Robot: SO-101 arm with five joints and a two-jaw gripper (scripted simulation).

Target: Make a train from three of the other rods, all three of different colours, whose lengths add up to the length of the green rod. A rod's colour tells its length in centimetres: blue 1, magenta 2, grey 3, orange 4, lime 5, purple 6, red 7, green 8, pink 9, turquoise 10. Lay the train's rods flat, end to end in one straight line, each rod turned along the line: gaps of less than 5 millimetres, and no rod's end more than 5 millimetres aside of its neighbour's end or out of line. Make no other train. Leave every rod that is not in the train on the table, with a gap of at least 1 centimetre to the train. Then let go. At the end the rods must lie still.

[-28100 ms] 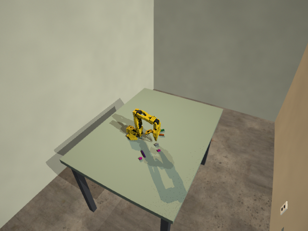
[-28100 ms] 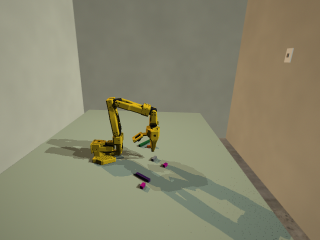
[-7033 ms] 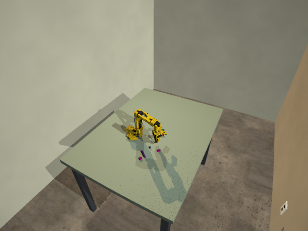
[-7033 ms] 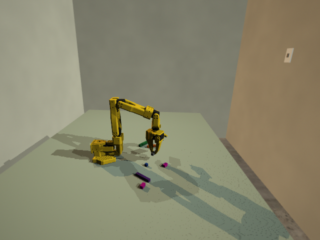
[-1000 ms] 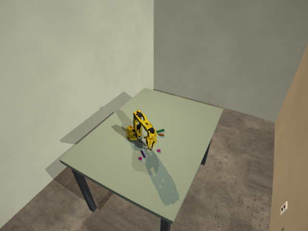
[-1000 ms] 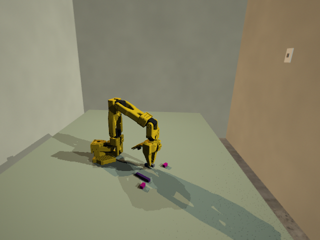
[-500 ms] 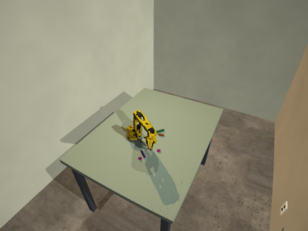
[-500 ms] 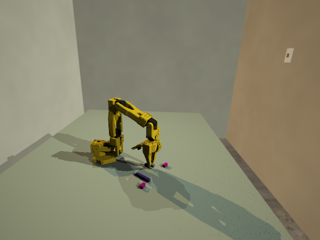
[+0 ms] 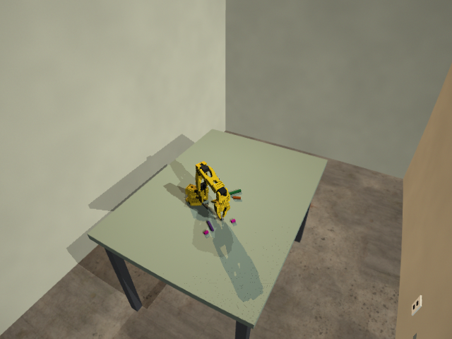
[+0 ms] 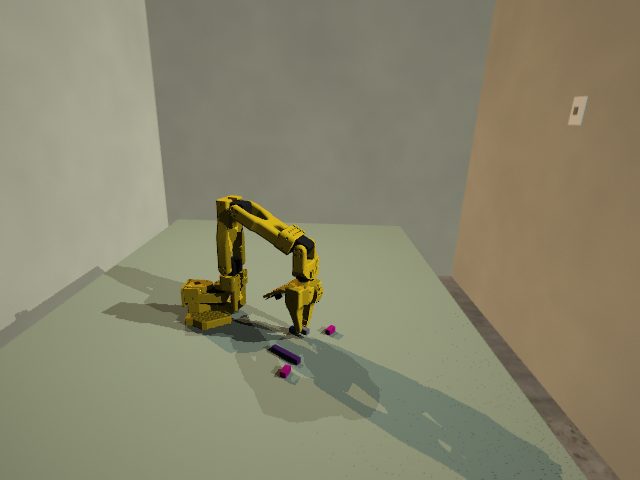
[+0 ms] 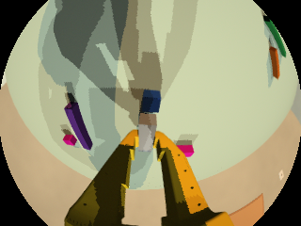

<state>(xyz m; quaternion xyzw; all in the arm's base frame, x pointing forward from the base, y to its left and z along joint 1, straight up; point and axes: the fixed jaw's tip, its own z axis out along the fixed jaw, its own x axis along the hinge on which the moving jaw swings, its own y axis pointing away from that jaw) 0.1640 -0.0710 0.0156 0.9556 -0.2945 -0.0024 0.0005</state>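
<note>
Pale green table (image 9: 277,204) is sitting in a room corner, with the yellow arm (image 10: 258,219) bending over it. Its gripper (image 10: 299,328) is pointing down and pinching a small grey rod (image 11: 146,138) right at the table top. A blue rod (image 11: 150,102) is lying just past the grey one. The purple rod (image 10: 285,354) is lying flat nearby, slanting, with one magenta rod (image 10: 284,370) near its end and another magenta rod (image 10: 329,329) beside the gripper. Only the top and wrist views are showing the green rod (image 9: 234,191) and orange rod (image 9: 236,198), lying side by side behind the arm, well apart from the gripper.
</note>
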